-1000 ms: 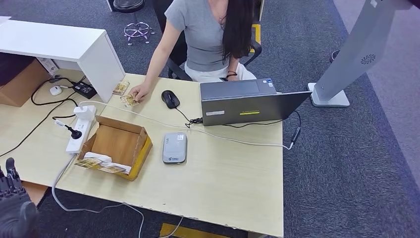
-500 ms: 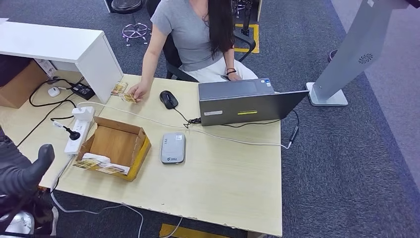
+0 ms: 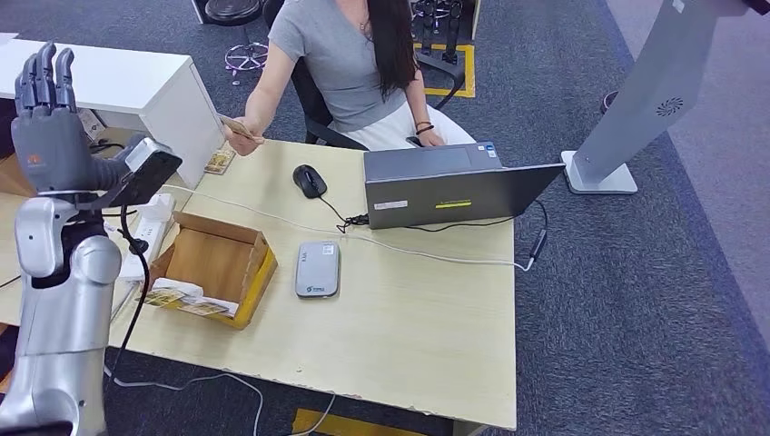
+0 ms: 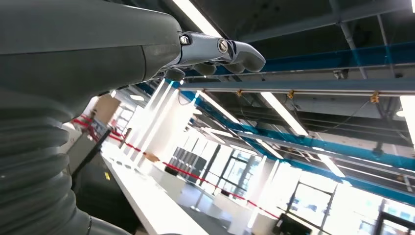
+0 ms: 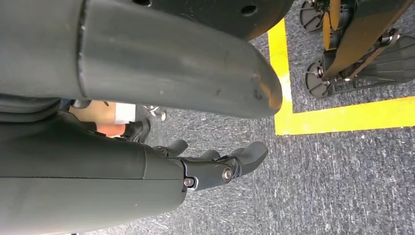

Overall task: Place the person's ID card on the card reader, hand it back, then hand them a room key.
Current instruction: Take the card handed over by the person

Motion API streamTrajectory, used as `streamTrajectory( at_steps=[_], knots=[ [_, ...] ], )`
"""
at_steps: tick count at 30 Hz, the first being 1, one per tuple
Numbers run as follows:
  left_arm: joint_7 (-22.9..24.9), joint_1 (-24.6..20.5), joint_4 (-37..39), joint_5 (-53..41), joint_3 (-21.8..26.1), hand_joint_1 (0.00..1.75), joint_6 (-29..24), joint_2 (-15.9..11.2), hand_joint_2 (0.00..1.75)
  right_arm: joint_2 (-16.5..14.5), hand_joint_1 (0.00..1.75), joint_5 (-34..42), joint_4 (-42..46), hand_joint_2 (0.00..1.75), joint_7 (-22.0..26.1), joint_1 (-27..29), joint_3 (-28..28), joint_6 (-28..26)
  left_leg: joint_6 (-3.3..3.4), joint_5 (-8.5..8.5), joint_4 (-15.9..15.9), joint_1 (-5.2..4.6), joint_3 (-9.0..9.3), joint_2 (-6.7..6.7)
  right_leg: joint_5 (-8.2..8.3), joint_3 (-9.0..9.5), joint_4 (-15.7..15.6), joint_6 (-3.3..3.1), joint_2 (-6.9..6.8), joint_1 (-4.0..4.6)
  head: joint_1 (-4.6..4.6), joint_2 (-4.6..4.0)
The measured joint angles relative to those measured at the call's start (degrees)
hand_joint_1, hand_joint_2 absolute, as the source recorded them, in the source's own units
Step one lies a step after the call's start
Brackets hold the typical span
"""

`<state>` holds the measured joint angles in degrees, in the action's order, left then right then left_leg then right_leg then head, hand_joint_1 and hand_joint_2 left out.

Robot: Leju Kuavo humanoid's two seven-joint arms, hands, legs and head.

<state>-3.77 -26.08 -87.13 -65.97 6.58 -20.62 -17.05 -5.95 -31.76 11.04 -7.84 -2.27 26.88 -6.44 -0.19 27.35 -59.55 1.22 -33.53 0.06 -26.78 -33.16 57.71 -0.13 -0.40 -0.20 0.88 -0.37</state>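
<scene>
A: Where's the ID card [image 3: 239,128]?
B: In the person's hand [image 3: 234,136], above the worktop's [image 3: 409,345] far edge.
A: Robot hands?
B: Left hand [image 3: 45,113] raised, fingers apart, grasping nothing; right hand [image 5: 215,164] hangs over carpet, released.

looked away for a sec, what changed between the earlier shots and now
The left robot hand rose from the lower left corner to above the desk edge, fingers up, holding nothing. The person's hand lifted the ID card off the desk and holds it out. The card reader, cardboard box, mouse and laptop stayed put.
</scene>
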Motion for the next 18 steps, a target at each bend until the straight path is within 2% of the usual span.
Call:
streamTrajectory(
  at_steps=[3,6,10,18],
  knots=[
    [1.32,-6.60,9.15,-3.25,-3.33,0.00,-0.75,-1.99,1.75,0.05,0.00,-0.46,-0.01,0.00,-0.37,0.02,-0.44,0.14,-0.03,-0.03,0.00,-0.02,-0.04,0.28,0.11,-0.12,0.02,0.03,0.30,0.00,0.00,0.00],
    [2.43,-10.02,14.04,-4.55,-5.92,0.00,-0.77,-2.50,1.75,0.08,0.00,-0.77,-0.01,0.00,-0.87,0.04,-0.68,0.26,-0.03,-0.02,-0.01,-0.04,-0.07,0.32,0.12,-0.15,0.01,0.06,0.38,-0.01,-0.01,0.00],
    [3.03,-11.58,16.82,-4.82,-7.76,0.00,-0.73,-2.65,1.75,0.11,0.00,-0.81,-0.02,0.00,-0.98,0.05,-0.73,0.40,-0.01,0.01,-0.01,-0.05,-0.14,0.32,0.11,-0.21,-0.01,0.07,0.38,-0.02,-0.01,0.00],
    [3.53,-11.77,18.88,-4.35,-8.90,0.00,-0.67,-3.14,1.75,0.14,0.00,-0.96,-0.03,0.00,-0.56,0.09,-0.76,0.73,-0.01,0.02,0.00,-0.02,-0.19,0.31,0.10,-0.27,0.00,0.06,0.38,-0.02,0.00,0.00]
  ],
)
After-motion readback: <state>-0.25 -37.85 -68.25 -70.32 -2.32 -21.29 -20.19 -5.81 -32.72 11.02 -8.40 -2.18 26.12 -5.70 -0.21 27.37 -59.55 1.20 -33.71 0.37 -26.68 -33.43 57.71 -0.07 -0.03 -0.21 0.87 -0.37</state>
